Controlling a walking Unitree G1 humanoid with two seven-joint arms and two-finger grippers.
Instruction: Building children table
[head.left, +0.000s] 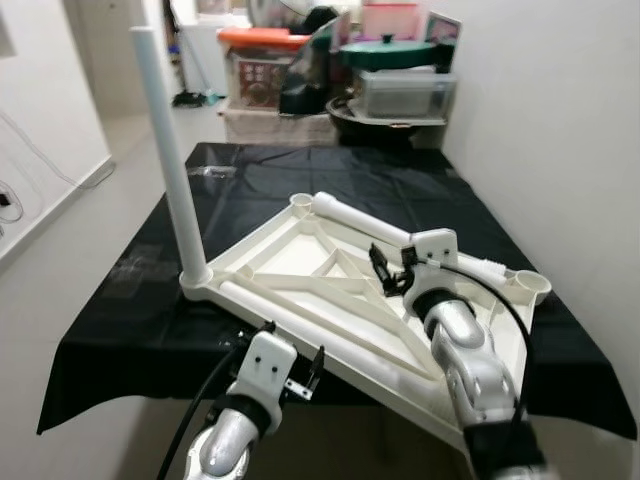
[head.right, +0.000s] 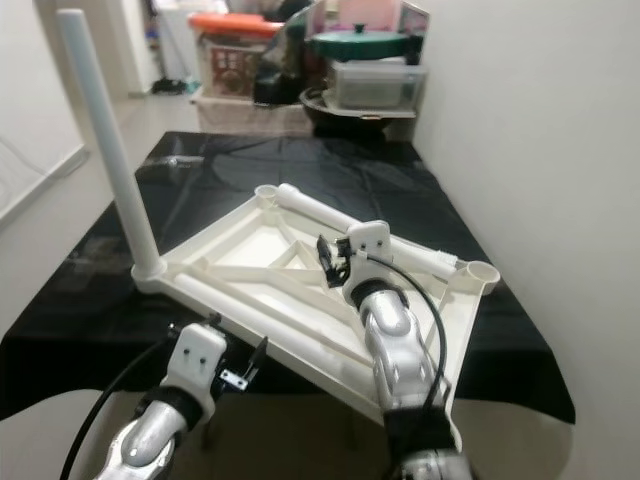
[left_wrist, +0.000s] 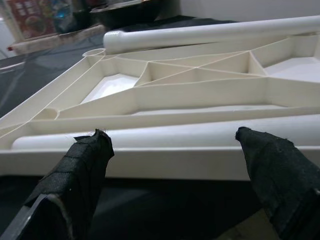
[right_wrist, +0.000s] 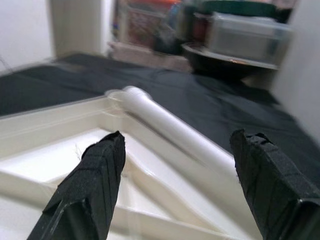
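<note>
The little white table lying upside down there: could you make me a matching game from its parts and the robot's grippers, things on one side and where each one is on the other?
Things:
1. upright leg
2. leg lying along the far edge
3. left gripper
4. right gripper

Places:
A. above the ribbed underside of the tabletop, fingers open
B. standing in the corner socket on the robot's left
C. at the tabletop's near edge, fingers open
D. flat on the tabletop, beside the far corner socket

Pairs: 1-B, 2-D, 3-C, 4-A
</note>
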